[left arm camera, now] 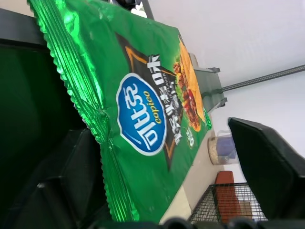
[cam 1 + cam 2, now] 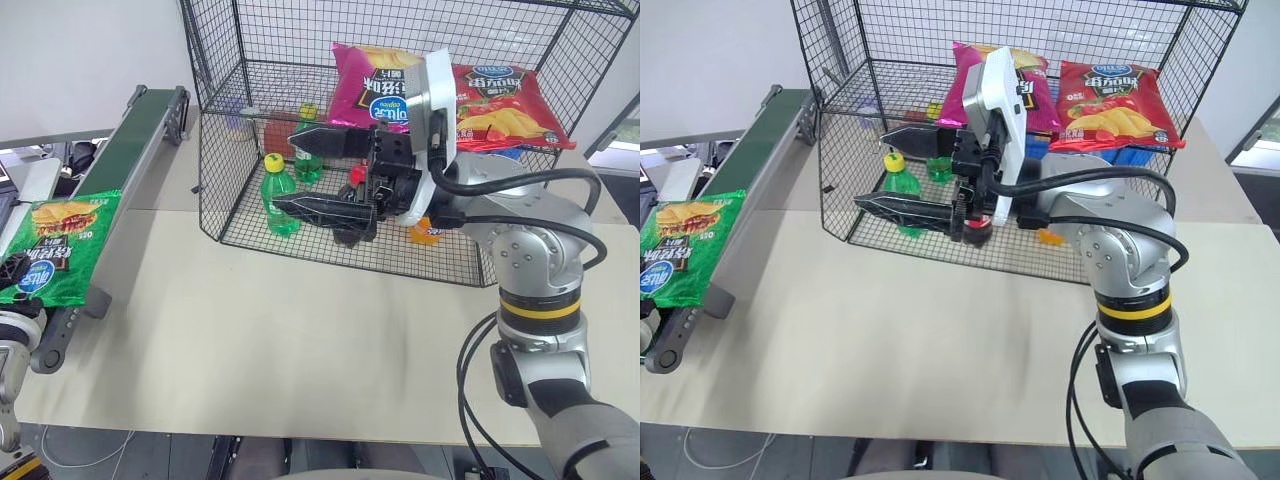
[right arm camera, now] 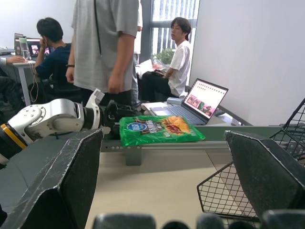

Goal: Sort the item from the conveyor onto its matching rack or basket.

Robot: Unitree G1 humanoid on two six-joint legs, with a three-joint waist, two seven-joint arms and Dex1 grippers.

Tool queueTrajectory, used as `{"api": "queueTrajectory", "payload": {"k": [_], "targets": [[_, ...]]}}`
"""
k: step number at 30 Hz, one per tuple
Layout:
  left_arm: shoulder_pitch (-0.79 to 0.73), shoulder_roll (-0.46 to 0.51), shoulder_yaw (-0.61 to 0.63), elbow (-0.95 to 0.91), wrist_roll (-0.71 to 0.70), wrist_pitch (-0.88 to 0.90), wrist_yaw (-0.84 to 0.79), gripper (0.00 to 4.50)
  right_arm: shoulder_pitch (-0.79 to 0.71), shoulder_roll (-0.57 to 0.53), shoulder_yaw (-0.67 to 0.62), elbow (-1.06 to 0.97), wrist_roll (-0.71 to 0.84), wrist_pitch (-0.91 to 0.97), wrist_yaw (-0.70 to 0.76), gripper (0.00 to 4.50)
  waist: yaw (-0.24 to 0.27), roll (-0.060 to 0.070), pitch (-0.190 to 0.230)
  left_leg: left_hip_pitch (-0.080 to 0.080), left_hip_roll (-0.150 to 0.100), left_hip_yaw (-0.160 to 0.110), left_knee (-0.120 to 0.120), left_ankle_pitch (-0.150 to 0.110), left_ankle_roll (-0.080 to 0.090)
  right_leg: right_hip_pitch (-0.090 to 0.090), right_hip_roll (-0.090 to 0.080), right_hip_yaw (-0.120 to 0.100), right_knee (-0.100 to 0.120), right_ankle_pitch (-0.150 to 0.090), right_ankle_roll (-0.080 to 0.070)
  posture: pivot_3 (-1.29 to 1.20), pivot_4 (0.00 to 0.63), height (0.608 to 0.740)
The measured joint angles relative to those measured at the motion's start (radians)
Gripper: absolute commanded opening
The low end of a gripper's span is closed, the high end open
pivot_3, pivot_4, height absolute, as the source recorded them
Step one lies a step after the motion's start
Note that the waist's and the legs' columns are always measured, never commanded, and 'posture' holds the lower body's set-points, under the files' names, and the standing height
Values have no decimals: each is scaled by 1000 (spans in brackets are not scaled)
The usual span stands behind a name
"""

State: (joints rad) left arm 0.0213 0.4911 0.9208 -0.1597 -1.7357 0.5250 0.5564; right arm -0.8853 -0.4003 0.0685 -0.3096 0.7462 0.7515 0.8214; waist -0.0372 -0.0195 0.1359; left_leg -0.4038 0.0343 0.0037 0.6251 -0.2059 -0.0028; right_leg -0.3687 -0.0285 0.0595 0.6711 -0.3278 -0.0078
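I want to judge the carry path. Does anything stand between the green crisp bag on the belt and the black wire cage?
No: the right gripper, fingers apart, hangs before the black wire cage, not between it and the shiny green crisp bag.

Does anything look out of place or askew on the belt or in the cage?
The green crisp bag lies at the conveyor's near end, hanging over the frame's edge. In the wire cage, two green bottles stand upright. Nothing looks spilled or damaged.

- The beige table [image 2: 270, 340] carries everything here.
- The conveyor [image 2: 120, 150] stands along its side at about nine o'clock, and runs toward eleven o'clock.
- The black wire cage [image 2: 330, 235] stands on the table at about twelve o'clock, just beside the conveyor's far end.
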Motion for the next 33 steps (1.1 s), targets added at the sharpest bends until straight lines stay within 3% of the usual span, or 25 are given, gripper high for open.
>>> {"api": "queueTrajectory", "payload": {"k": [6,14,19,24,28,33], "targets": [[0,1,0,5,5,0,-6,100,0,3,0,6,-16,-3,1,4500,0,0,0,0,0,0,0,0,0,0,0,0,0,0,0,0,150,740],[-2,28,-1,14,6,4,-43,36,0,9,0,8,-29,-9,1,4500,0,-1,0,0,0,0,0,0,0,0,0,0,-1,0,0,0,150,740],[1,129,-13,-34,-12,61,-122,36,10,-3,0,15,-55,-30,11,4500,-1,-1,1,0,0,-1,-1,0,-1,0,0,0,-2,0,0,0,150,740],[5,245,-18,-127,-174,152,-213,36,60,-25,17,25,-105,-79,47,4500,-1,-3,2,-1,0,-1,-2,0,-1,0,-1,0,-4,0,0,0,150,740],[-70,274,-37,-214,-217,191,-282,36,67,-17,32,28,-128,-112,51,4500,-2,-1,2,0,0,0,-3,1,-2,0,0,0,-4,0,0,0,150,740],[-170,274,-147,-286,-225,215,-317,36,68,-5,31,30,-134,-121,47,4500,-1,-1,3,0,0,-1,-4,2,-4,0,2,0,-5,0,0,0,150,740]]}}
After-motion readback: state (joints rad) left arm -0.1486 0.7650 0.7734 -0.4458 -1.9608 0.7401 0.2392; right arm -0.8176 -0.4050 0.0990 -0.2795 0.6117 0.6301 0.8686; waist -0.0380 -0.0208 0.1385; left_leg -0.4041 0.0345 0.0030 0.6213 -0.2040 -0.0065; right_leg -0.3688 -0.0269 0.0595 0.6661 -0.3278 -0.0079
